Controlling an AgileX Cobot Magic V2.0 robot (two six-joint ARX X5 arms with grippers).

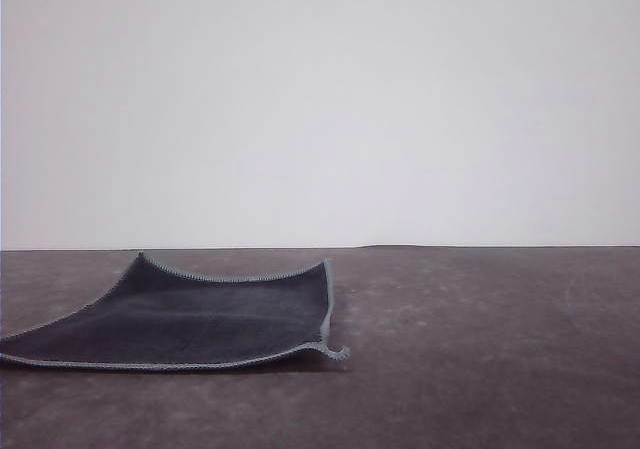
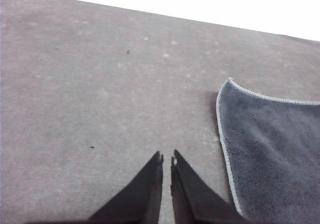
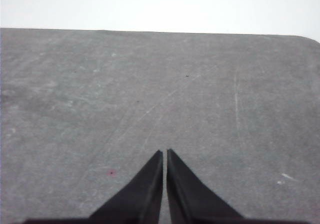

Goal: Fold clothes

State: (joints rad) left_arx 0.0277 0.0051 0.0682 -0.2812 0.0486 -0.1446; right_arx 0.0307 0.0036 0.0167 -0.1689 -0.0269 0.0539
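Cloth: the cloth (image 1: pixel 190 314) lies spread on the tabletop (image 1: pixel 480 349), dark grey face up, light stitched edging all round; in the front view its near right corner (image 1: pixel 335 350) curls up off the surface.
Left hand: the left hand (image 2: pixel 167 160) hovers over bare tabletop with its fingers drawn nearly together, only a thin slit between the tips, holding nothing.
Cloth from left hand: just beside it, off to the side of the fingertips; the stitched edge (image 2: pixel 223 149) runs alongside the fingers and does not touch them.
Right hand: the right hand (image 3: pixel 165 154) is likewise pinched almost closed and empty, above scratched bare surface, well apart from the cloth.
Step, as I judge it: nothing grasped yet; the fold has not begun.
Risk: fingers this narrow would likely push the edge rather than take it, shoving or bunching the cloth; they need widening first.
Risk: the curled corner may flip or crease unevenly if pressed flat during a fold.
Risk: a thin flat edge may slip out of a shallow pinch.
Edges: the far tabletop edge (image 3: pixel 150 31) lies well ahead of both hands.
Open room: broad bare surface ahead of and around each hand.
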